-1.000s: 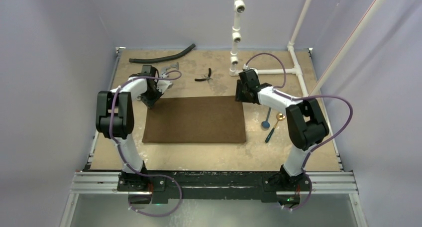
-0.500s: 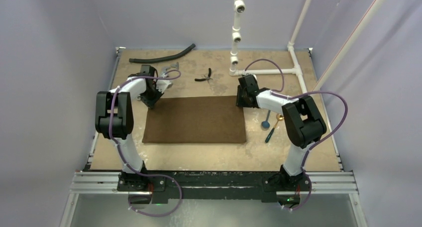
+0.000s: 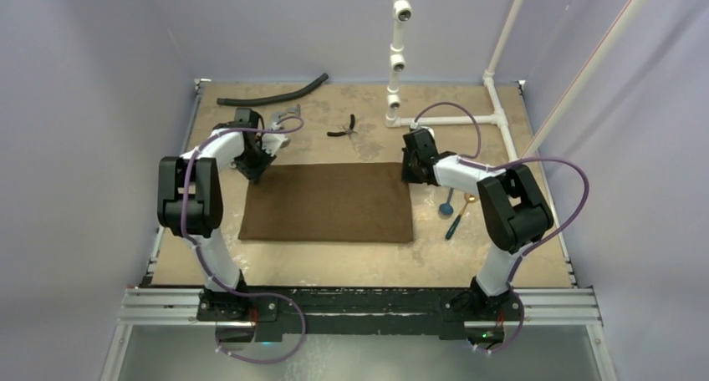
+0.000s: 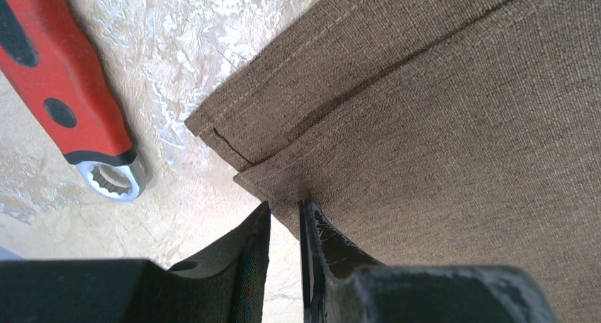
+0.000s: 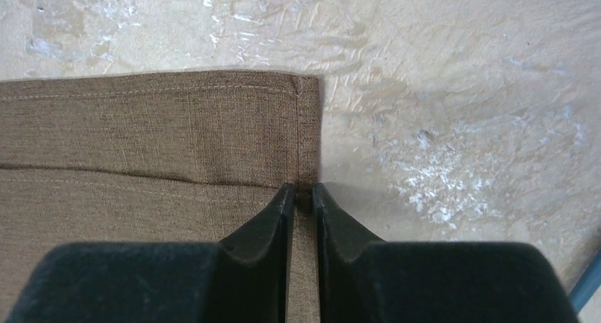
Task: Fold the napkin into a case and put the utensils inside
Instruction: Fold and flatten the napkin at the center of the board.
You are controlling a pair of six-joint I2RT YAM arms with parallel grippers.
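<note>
The dark-brown napkin (image 3: 326, 201) lies flat mid-table with a fold line across it near its far edge (image 4: 439, 110). My left gripper (image 3: 253, 175) is at its far left corner; in the left wrist view its jaws (image 4: 285, 206) stand slightly apart, the cloth's edge at their tips and bare table showing in the gap. My right gripper (image 3: 408, 174) is at the far right corner, jaws (image 5: 303, 188) nearly together on the napkin's side hem (image 5: 142, 139). The utensils lie right of the cloth: a blue-bowled spoon (image 3: 447, 205) and a gold one (image 3: 470, 199) with a dark green handle (image 3: 454, 225).
A red-handled wrench (image 4: 64, 89) lies just beyond the napkin's left corner. Black pliers (image 3: 344, 129) and a black hose (image 3: 272, 94) sit near the far edge. White pipes (image 3: 396, 63) rise at the back right and run along the table there.
The right gripper has come down onto the napkin's far right corner and closed its jaws there. The left jaws have parted a little at the far left corner.
</note>
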